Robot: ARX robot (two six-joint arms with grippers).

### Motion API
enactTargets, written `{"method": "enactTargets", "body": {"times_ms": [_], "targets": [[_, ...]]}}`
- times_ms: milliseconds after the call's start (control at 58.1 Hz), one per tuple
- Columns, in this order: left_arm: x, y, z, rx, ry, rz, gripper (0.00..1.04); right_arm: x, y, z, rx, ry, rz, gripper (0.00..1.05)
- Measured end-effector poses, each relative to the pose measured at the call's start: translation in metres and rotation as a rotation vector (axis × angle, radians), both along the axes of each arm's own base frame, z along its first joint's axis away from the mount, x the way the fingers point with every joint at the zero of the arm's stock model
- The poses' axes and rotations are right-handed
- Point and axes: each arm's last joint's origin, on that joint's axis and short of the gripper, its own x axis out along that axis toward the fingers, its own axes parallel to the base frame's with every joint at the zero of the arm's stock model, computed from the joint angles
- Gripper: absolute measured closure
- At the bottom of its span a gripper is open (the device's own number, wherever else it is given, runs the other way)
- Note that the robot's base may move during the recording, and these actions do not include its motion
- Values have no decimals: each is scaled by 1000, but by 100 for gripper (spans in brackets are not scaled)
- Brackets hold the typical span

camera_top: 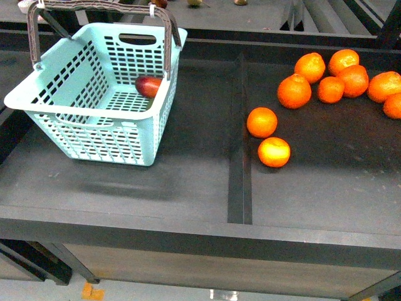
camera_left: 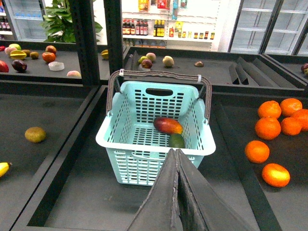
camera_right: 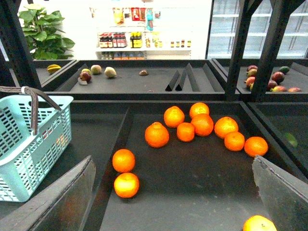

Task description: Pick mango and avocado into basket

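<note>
1. The mango (camera_left: 168,125) and avocado (camera_left: 176,140) are lying together inside the basket (camera_left: 126,144) on the desk (camera_top: 188,182).
2. The left claw (camera_left: 175,156) is hanging clenched and empty; the right claw (camera_right: 173,192) is gaping, released.
3. Risk: the left claw, if dropping, may be knocking the basket rim and tipping it.

The front view looks steeply down at the dark surface (camera_top: 188,182); both wrist views look level toward the store shelves from behind, and all three share the pale mint-teal slotted plastic basket (camera_top: 147,135) (camera_left: 202,144) (camera_right: 55,130)
</note>
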Motion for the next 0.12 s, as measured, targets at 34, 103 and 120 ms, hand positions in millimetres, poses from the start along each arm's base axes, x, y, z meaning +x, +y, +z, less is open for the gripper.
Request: {"method": "enactTargets", "body": {"times_ms": [34,103,120], "targets": [[0,0,0,0,0,0,89,0,0,0,0,0,0,8],[0,0,0,0,0,0,75,0,0,0,0,0,0,8],[0,0,0,0,0,0,71,0,0,0,0,0,0,8]]}}
